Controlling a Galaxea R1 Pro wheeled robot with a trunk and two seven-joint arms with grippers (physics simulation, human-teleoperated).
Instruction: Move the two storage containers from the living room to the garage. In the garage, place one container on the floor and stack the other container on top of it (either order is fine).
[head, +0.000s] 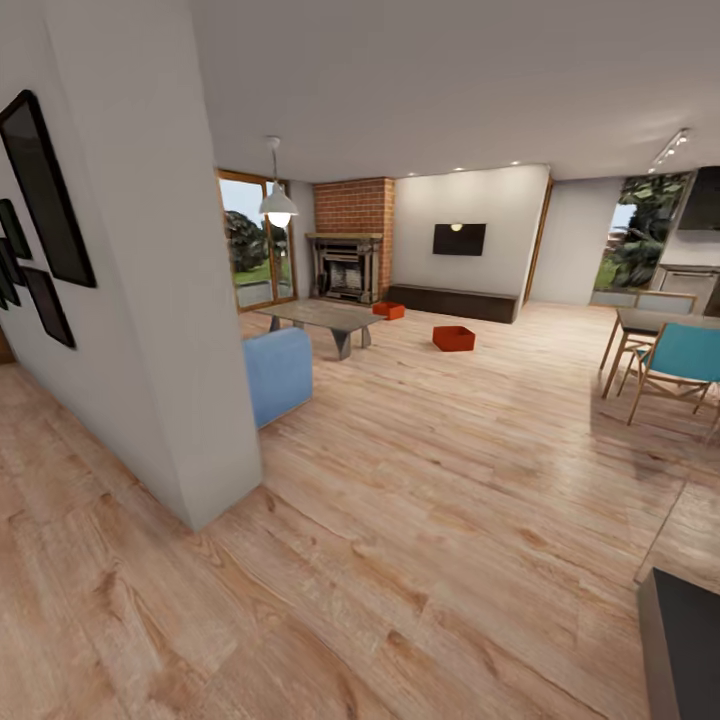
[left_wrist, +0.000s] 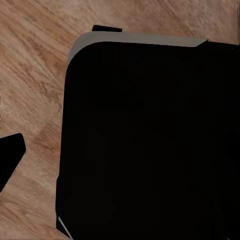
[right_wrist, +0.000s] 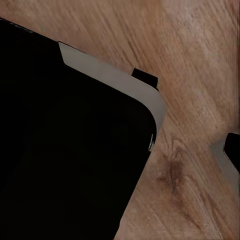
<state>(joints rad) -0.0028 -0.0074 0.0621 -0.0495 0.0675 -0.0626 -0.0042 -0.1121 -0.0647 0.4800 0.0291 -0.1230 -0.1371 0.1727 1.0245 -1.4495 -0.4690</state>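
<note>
Two orange-red storage containers sit on the light wood plank floor of the living room, far ahead in the head view. One container (head: 453, 338) lies in the open floor, and the other (head: 389, 310) is nearer the brick fireplace (head: 348, 265). Both wrist views look down at the robot's black base (left_wrist: 150, 145) (right_wrist: 65, 150) over wood planks. A dark fingertip (left_wrist: 10, 155) of the left gripper pokes in at the frame edge, and a grey-black fingertip (right_wrist: 232, 152) of the right one does the same. Their jaws cannot be judged.
A white wall corner (head: 200, 400) with dark picture frames juts out close on the left. Beyond it stand a blue sofa (head: 277, 374) and a low grey table (head: 325, 318). A dining table with chairs (head: 675, 360) is on the right, and a dark block (head: 685, 640) at lower right.
</note>
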